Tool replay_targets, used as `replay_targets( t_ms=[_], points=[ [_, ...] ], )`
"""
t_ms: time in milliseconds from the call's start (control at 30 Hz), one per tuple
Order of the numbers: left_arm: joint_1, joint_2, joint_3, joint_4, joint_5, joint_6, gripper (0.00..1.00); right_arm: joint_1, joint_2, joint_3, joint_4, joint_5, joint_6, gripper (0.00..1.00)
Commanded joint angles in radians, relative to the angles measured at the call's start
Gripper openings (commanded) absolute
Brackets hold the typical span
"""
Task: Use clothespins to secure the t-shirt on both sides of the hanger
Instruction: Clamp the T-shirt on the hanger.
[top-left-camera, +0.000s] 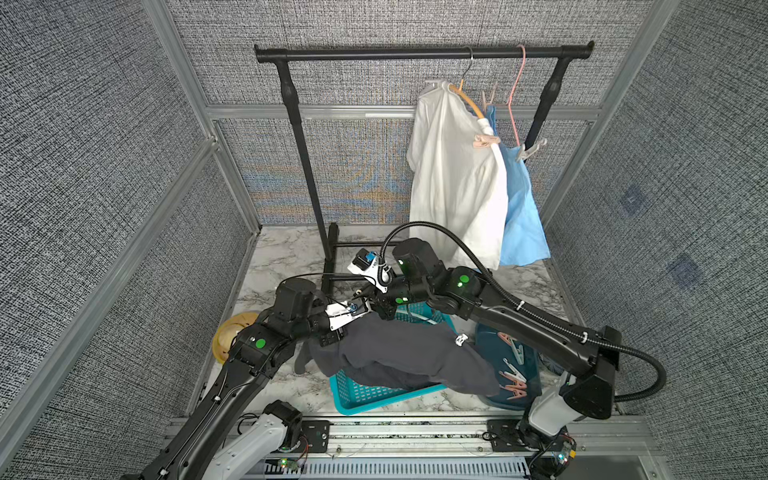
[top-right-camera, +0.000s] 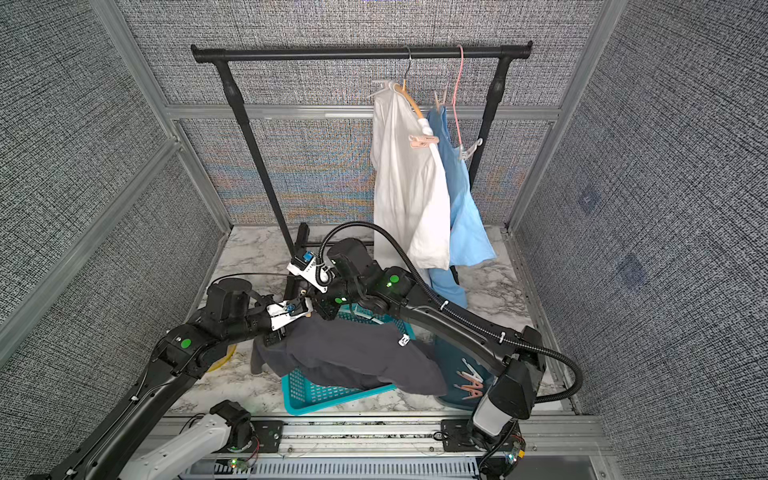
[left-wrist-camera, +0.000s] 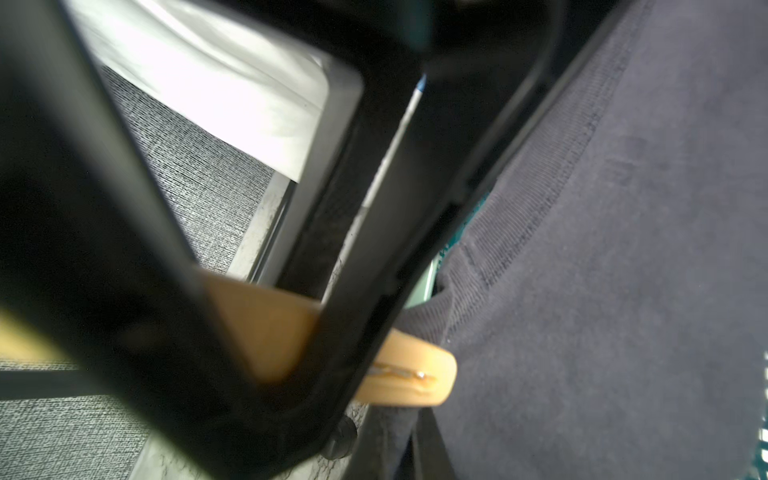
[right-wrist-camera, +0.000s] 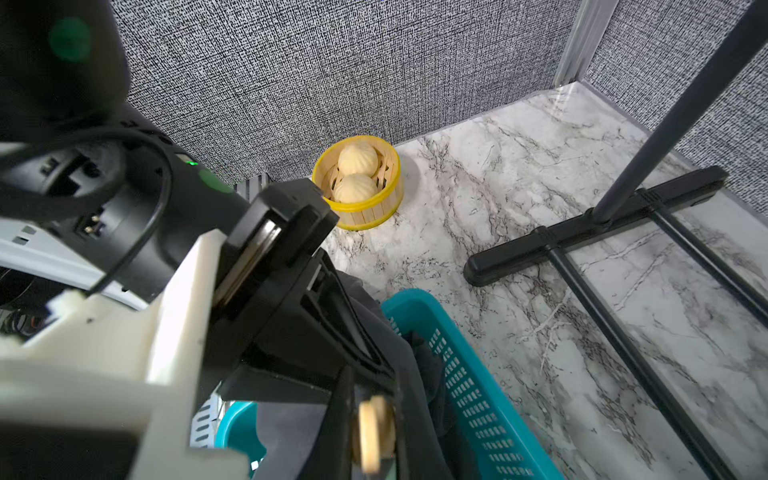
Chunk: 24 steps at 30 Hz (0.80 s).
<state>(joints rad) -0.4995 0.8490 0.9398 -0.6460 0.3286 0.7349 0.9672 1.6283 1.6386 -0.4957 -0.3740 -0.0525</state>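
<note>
A dark grey t-shirt (top-left-camera: 399, 353) (top-right-camera: 357, 353) lies draped over a teal basket (top-left-camera: 374, 395), threaded on a pale mint hanger (left-wrist-camera: 411, 382). My left gripper (top-left-camera: 360, 309) (left-wrist-camera: 282, 399) is shut on the hanger near one end, at the shirt's edge (left-wrist-camera: 623, 249). Close beside it, my right gripper (top-left-camera: 382, 311) (right-wrist-camera: 374, 457) is shut on a tan clothespin (right-wrist-camera: 374, 428). The shirt hides most of the hanger in both top views. Several clothespins (top-left-camera: 513, 376) (top-right-camera: 469, 382), pink and white, lie in a dark blue tray (top-left-camera: 490, 332) on the right.
A black clothes rack (top-left-camera: 415, 53) stands at the back. A white shirt (top-left-camera: 453, 174) and a blue one (top-left-camera: 519, 199) hang pegged on it. Its foot (right-wrist-camera: 582, 232) crosses the marble floor behind the basket. A yellow steamer with buns (right-wrist-camera: 357, 183) sits by the left wall.
</note>
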Motion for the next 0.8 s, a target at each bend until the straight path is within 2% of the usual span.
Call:
replay_targets(
  t_ms=[0, 67, 167, 267, 367, 600, 700, 733, 767],
  points=[
    [0.006, -0.007, 0.003, 0.244, -0.068, -0.073, 0.0, -0.006, 0.027, 0.043, -0.223, -0.077, -0.04, 0.0],
    [0.006, -0.019, -0.005, 0.259, -0.068, -0.072, 0.0, -0.007, 0.047, 0.09, -0.29, -0.048, -0.088, 0.0],
    [0.006, -0.028, -0.006, 0.272, -0.066, -0.075, 0.0, -0.008, 0.054, 0.078, -0.324, -0.074, -0.185, 0.0],
    [0.006, -0.006, 0.02, 0.232, -0.06, -0.091, 0.0, -0.004, 0.045, 0.032, -0.297, -0.13, -0.225, 0.0],
    [0.006, 0.019, 0.04, 0.19, -0.052, -0.111, 0.0, 0.01, 0.023, -0.02, -0.245, -0.133, -0.246, 0.0],
    [0.006, -0.003, 0.03, 0.221, -0.038, -0.159, 0.0, 0.029, 0.026, -0.059, -0.174, -0.124, -0.18, 0.0],
    [0.006, -0.01, 0.017, 0.224, -0.042, -0.141, 0.0, 0.027, 0.008, -0.061, -0.111, -0.117, -0.139, 0.0],
    [0.006, -0.011, 0.014, 0.22, -0.046, -0.135, 0.0, 0.025, 0.0, -0.062, -0.087, -0.108, -0.125, 0.01],
    [0.006, -0.013, 0.011, 0.216, -0.051, -0.131, 0.0, 0.025, -0.008, -0.056, -0.074, -0.098, -0.118, 0.07]
  ],
)
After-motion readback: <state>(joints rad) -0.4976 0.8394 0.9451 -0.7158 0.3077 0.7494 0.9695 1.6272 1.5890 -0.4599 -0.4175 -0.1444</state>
